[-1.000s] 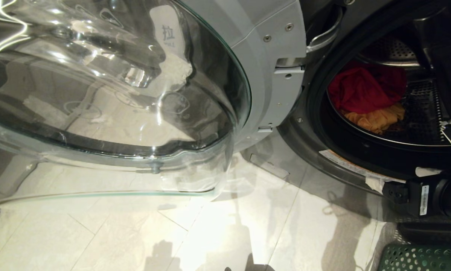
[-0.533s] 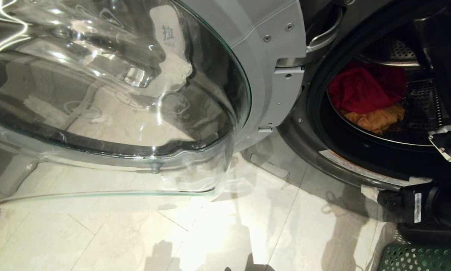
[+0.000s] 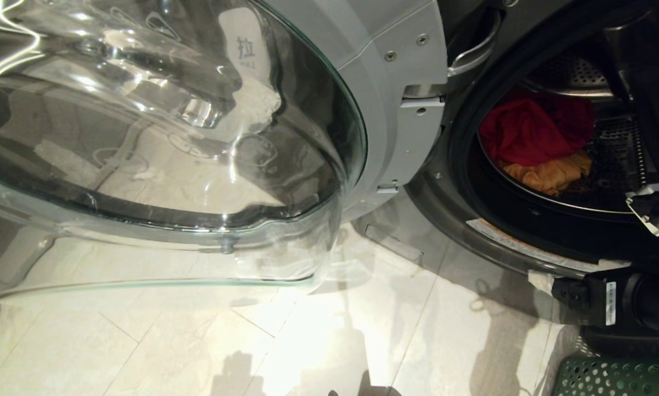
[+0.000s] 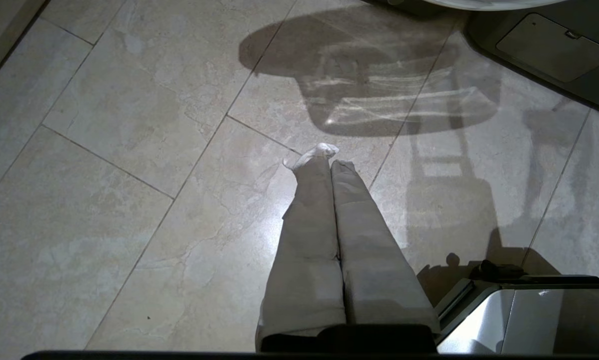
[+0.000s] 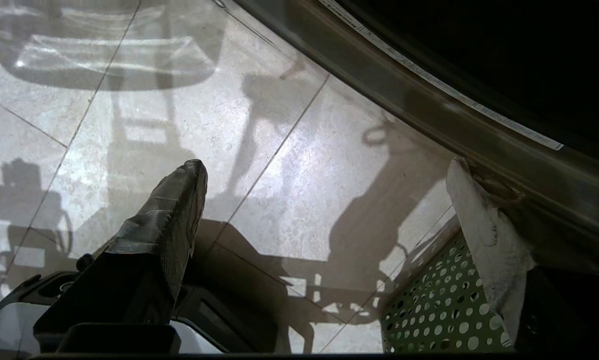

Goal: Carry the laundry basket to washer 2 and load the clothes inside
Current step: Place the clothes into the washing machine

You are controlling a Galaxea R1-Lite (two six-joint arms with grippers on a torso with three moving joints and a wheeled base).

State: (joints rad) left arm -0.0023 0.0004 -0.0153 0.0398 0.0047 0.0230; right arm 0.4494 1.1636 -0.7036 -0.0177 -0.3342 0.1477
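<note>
1. Inside the washer drum (image 3: pixel 610 165), a red garment (image 3: pixel 533 132) is lying bunched on top of an orange garment (image 3: pixel 549 173), both resting low against the perforated steel wall, so part of the load is already sitting where it belongs.
2. These clothes are looking soft, light and limp; they would likely be sagging and trailing from any pinch, so gathering a thick fold near the middle of a piece seems the safest hold.
3. The green laundry basket (image 5: pixel 444 305) is standing on the floor just below the washer's open mouth. It is stiff perforated plastic, probably light, and best taken by its rim; whether any clothes are left in it cannot be told.
4. The right hand (image 5: pixel 339 220) is hanging between the basket and the washer's lower lip, its fingers spread wide and pinching nothing.
5. The left hand (image 4: pixel 332 162) is pointing down at the pale glossy floor tiles (image 4: pixel 129 150), its padded fingers pressed together and empty.
6. The glass door (image 3: pixel 159 137) is standing swung open on the left, a thick, smooth, bulging bowl that is hard and breakable.
</note>
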